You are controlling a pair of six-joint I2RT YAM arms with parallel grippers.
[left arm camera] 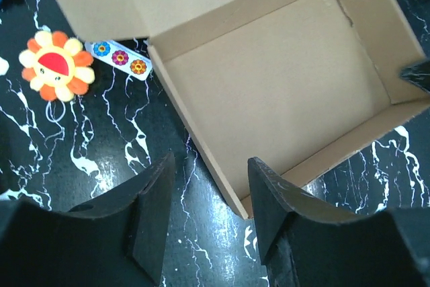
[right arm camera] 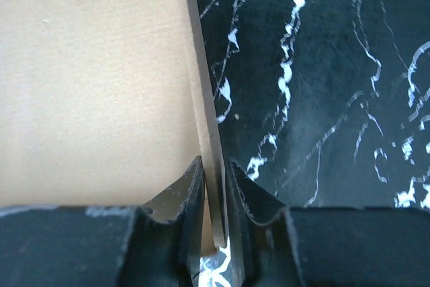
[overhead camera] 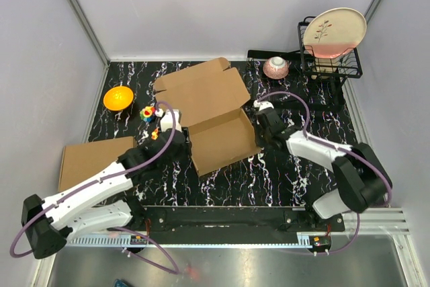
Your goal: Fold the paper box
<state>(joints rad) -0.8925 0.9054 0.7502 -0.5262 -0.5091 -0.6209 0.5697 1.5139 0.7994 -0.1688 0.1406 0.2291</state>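
Paper box (overhead camera: 222, 140): centre of the black marbled table (overhead camera: 282, 179), tray walls raised, lid panel lying open toward the far left, not yet closed. Right gripper (right arm camera: 215, 166): clenched on the tray's right wall, one finger inside and one outside, apparently to hold that wall upright and steady the box. Left gripper (left arm camera: 211, 166): released and empty, fingers apart over the tray's near-left corner, likely placed to take the left wall. Clearance: open table near and right of the tray, sunflower toy (left arm camera: 56, 65) and flower sticker strip (left arm camera: 119, 58) close by the left wall's far end, flat second carton (overhead camera: 91, 159) well apart at left.
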